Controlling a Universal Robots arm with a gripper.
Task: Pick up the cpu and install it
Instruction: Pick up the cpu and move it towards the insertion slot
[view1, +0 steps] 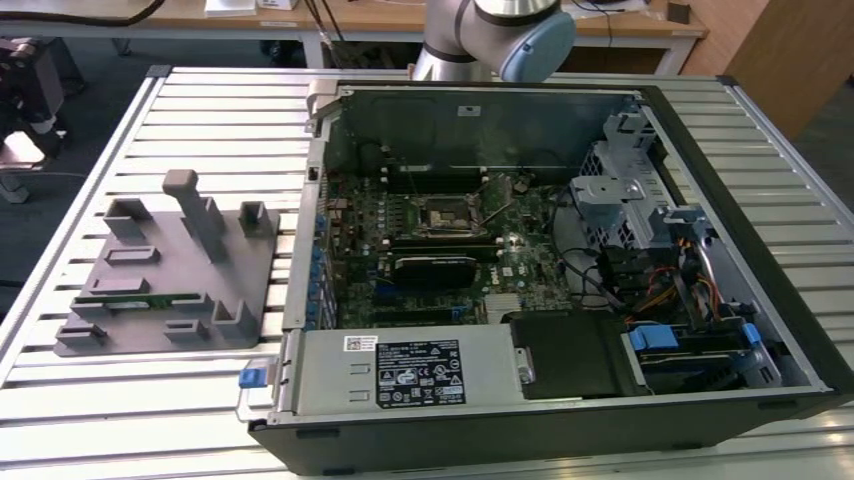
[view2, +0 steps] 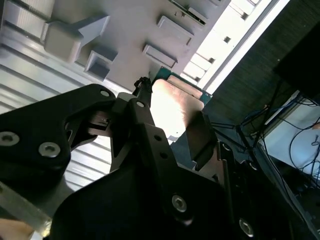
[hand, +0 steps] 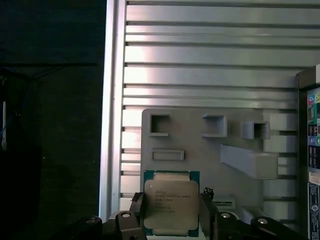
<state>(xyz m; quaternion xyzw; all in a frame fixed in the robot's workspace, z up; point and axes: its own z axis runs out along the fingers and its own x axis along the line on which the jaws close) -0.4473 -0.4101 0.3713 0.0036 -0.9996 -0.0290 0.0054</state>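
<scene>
fingers (hand: 207, 212) clamp the cpu (hand: 171, 205) in both wrist views, while the exterior view shows the motherboard (view1: 527, 255).

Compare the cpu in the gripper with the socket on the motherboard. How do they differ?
Look: the cpu has a pale silver metal top with a green rim, while the socket is a dark frame.
Place: the cpu is clamped in the gripper, over the grey parts holder, whereas the socket sits on the motherboard inside the open case.
Shared: both are roughly square.
</scene>
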